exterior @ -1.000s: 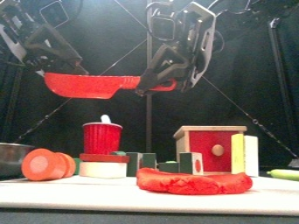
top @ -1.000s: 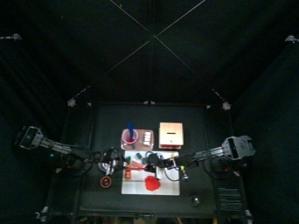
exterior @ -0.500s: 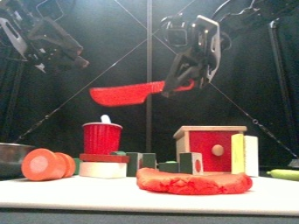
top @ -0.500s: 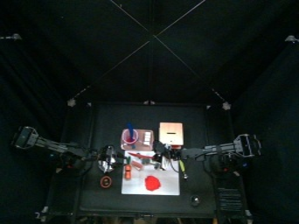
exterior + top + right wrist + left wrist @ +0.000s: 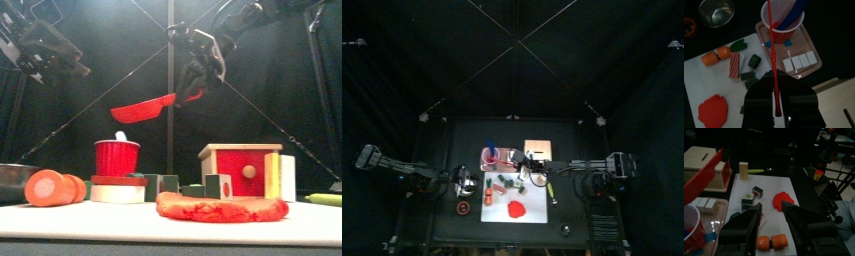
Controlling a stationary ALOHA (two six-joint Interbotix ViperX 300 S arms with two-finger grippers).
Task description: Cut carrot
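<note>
— What is that red knife [image 5: 144, 107] made of?
— Smooth, matt plastic, like the red cup [image 5: 116, 158], which is glossier.
— And the box [image 5: 241, 171]?
— Pale bare wood with a painted red front. The bowl [image 5: 716, 12] is shiny metal; the red lump [image 5: 222, 207] looks like soft, dull dough.

The carrot [image 5: 54, 187] is an orange toy in two round sections set end to end, with a green leaf top at one end [image 5: 739, 45]. It lies on its side at the left end of the white board [image 5: 724, 85]. The knife [image 5: 144, 107] is red plastic, held in the air well above the board, its handle clamped in the right gripper [image 5: 198, 85], blade tilted down to the left.
</note>
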